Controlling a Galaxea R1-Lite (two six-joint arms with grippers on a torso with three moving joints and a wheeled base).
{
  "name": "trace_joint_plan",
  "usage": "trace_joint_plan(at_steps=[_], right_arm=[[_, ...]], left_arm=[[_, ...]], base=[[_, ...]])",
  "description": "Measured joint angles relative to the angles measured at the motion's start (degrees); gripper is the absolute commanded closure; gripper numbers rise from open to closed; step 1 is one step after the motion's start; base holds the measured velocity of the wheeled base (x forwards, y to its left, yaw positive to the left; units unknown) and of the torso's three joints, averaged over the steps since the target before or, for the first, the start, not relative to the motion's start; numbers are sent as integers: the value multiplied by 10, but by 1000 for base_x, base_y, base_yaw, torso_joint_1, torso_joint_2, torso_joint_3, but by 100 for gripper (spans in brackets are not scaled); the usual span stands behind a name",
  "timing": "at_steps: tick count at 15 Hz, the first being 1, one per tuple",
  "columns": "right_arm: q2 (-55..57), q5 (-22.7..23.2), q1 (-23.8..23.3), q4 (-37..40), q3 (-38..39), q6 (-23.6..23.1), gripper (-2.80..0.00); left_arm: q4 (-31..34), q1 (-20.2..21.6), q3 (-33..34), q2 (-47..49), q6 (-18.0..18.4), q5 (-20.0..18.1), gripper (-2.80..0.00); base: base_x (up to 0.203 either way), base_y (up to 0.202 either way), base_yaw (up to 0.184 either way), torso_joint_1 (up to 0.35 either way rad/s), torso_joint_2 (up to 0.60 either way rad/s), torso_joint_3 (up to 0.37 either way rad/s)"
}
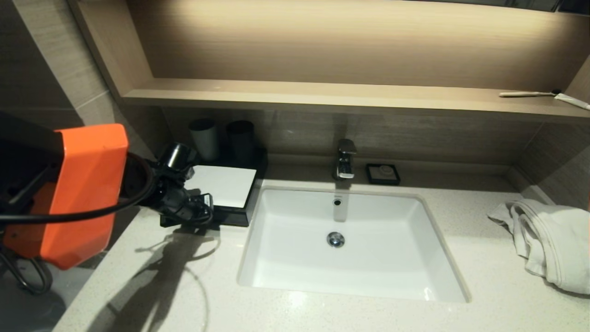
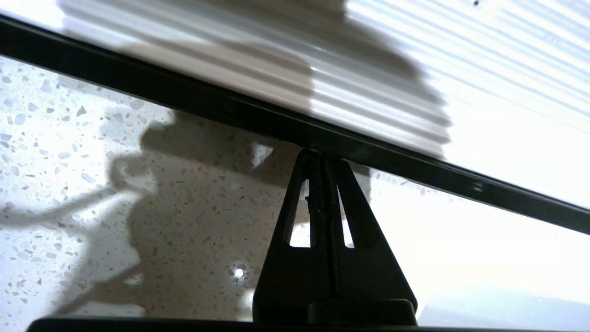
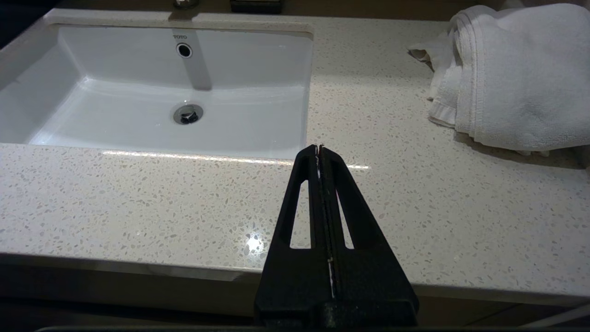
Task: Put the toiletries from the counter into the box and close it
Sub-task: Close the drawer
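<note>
The box [image 1: 226,185] is low and black with a white top panel, and it stands on the counter [image 1: 484,276] left of the basin. My left gripper [image 1: 205,210] is at the box's near side. In the left wrist view the left gripper [image 2: 318,152] is shut with nothing in it, its tips touching the box's black edge [image 2: 415,161] just above the speckled stone. My right gripper [image 3: 319,147] is shut and empty, hovering over the counter's front edge [image 3: 138,203]; it is outside the head view. Toiletries are in view.
The white basin [image 1: 341,258] with its tap [image 1: 345,159] fills the middle. A small black soap dish [image 1: 383,174] sits behind it. Two cups [image 1: 205,137] stand behind the box. A white towel [image 1: 548,240] lies at the right. A toothbrush [image 1: 525,94] and tube [image 1: 571,100] lie on the shelf.
</note>
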Motion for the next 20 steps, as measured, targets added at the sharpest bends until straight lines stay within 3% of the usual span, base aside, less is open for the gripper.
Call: trace_joint_plan(at_steps=[8,12,20], right_arm=[[0,0,0,0,0,0,0],[0,0,0,0,0,0,0],[0,0,0,0,0,0,0]], left_arm=[[2,-1,-4,-6,0,0,0],[64,-3,8,-40,2,0,0],[76,-11,144,-200,18,1,0]], base=[[0,0,0,0,0,0],[0,0,0,0,0,0],[0,0,0,0,0,0]])
